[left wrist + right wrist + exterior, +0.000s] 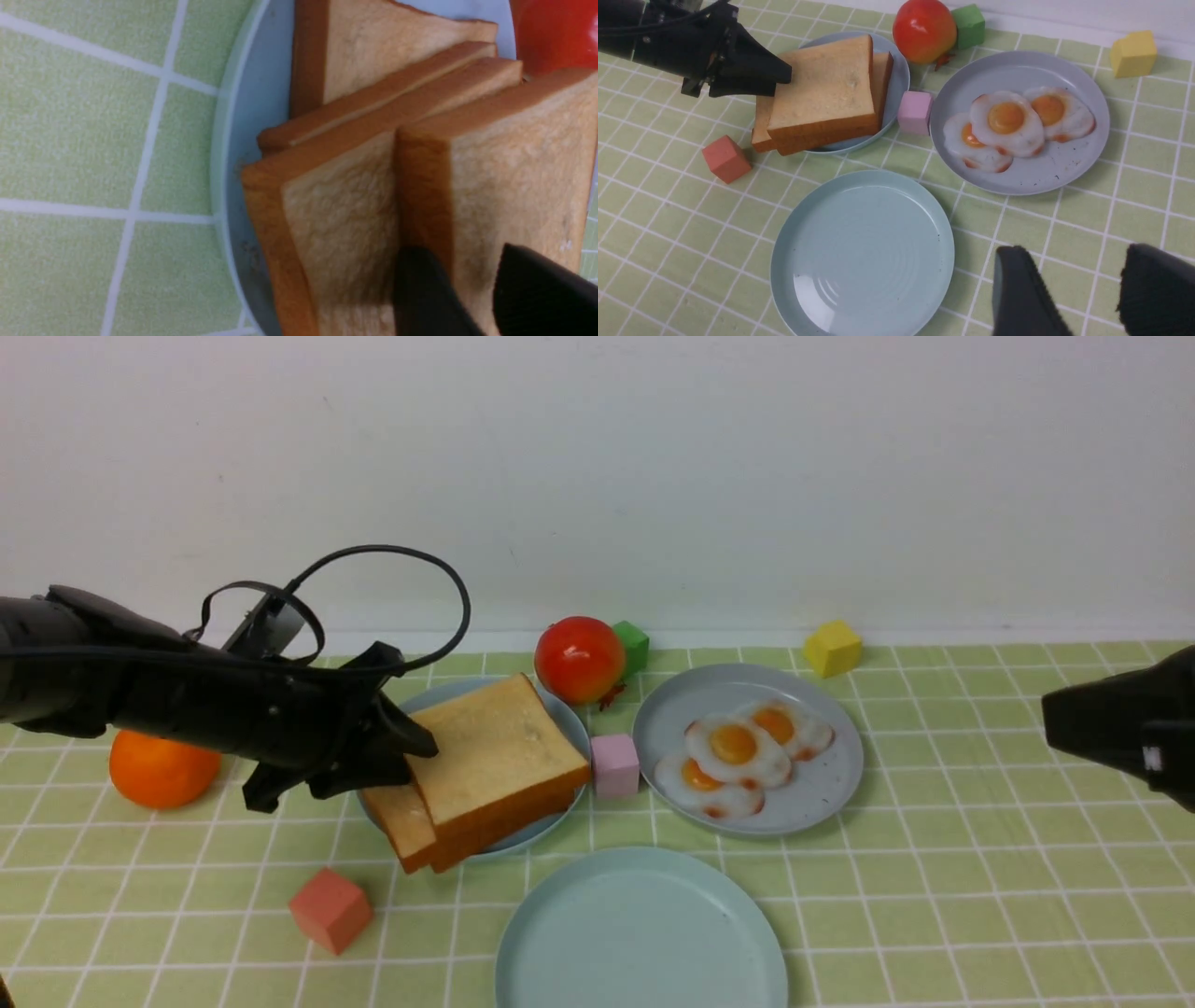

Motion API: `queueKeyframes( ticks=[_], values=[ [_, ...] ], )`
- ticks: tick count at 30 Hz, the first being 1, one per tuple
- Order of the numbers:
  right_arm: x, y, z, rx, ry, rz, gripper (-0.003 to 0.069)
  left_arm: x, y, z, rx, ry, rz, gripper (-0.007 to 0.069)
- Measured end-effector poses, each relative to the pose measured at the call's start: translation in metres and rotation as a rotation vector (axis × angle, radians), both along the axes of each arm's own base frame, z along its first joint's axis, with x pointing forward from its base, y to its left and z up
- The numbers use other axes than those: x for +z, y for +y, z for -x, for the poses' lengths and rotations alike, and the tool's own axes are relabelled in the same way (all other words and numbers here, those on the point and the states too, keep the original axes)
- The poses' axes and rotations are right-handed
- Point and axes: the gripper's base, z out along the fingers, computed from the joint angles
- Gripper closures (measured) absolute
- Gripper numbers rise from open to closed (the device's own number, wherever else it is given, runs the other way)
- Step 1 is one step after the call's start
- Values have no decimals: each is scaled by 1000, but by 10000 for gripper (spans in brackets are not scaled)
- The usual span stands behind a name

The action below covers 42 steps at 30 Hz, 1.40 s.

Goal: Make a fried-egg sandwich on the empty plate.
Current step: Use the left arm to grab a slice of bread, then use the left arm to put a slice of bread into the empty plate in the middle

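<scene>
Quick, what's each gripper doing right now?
Left gripper: closing on the top golden-brown square toast slice.
Right gripper: open, holding nothing.

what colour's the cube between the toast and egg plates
The cube is pale pink, clearest in right wrist view.

front cam faces wall [653, 476], L wrist close on toast [345, 224], R wrist+front share empty plate [862, 224]

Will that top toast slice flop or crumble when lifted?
Probably neither: the top toast slice looks thick and shows straight edges while tilted at the left gripper. Its matte surface probably won't slip.
</scene>
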Motion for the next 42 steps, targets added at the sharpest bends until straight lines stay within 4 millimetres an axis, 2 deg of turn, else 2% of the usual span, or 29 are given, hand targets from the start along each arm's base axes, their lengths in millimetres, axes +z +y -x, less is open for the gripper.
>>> queueKeyframes(
  ticks=[1,4,8,13,18,21,24,25,26,27,30,37,41,42],
  values=[
    [0,0,0,0,0,0,334,0,0,0,0,0,0,416],
    [0,0,0,1,5,2,334,0,0,0,-1,1,1,533],
    [-1,0,1,3,11,5,334,5,-1,1,-6,-7,6,620],
    [-1,0,1,4,14,6,334,31,-3,9,-55,-65,10,631],
    [-1,0,1,4,14,6,334,61,-11,26,-177,-115,54,631],
    [-1,0,1,4,14,6,334,68,-23,37,-267,-129,62,631],
    [-1,0,1,3,9,5,334,62,-41,46,-329,-112,63,631],
    [-1,0,0,2,3,3,334,53,-56,55,-364,-88,55,631],
    [-1,0,0,2,2,3,334,53,-58,56,-371,-87,55,631],
    [0,0,0,2,-4,3,334,40,-73,65,-396,-64,30,631],
    [0,0,-1,4,-13,5,334,24,-91,73,-412,-52,-19,631],
    [1,0,-1,4,-18,5,334,-5,-117,78,-426,-15,-86,620],
    [1,0,-1,4,-19,6,334,-11,-118,79,-420,12,-103,588],
    [1,0,-1,3,-22,6,334,-13,-117,78,-409,21,-116,555]
  ],
)
